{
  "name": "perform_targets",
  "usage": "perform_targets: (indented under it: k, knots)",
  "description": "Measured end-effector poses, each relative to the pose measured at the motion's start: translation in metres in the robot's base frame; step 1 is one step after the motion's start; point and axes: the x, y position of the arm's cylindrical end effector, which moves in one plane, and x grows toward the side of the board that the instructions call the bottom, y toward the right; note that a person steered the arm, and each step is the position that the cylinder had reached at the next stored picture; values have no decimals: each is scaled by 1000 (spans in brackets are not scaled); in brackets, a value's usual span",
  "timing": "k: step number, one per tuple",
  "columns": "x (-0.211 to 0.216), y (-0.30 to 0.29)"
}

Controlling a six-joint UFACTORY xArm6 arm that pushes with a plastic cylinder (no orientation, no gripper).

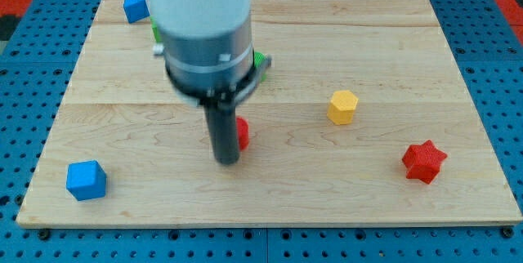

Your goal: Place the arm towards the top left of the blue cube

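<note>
Wooden board (392,42) — bright blue cube (86,180) bottom-left, my tip (226,162) well right — no tool.

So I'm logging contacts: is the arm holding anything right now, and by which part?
Nothing is held. My tip is a bare rod beside a red block; contact cannot be told.

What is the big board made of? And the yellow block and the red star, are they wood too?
The board looks like pale wood: long grain lines and seams between planks show, with a smooth matte finish. The yellow block and the red star look like plastic instead, probably: solid even colour, no grain, slightly dull faces. That could also be painted wood; the view cannot settle it.
</note>
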Motion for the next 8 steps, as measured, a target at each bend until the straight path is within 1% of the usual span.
perform_targets:
  k: [1,2,3,4,5,6,7,8]
  knots:
    - [-26,1]
    - [-30,-18]
    - [-69,41]
    - [-64,40]
    - [-28,-41]
    - [-41,-166]
    - [-3,-239]
    - [84,-245]
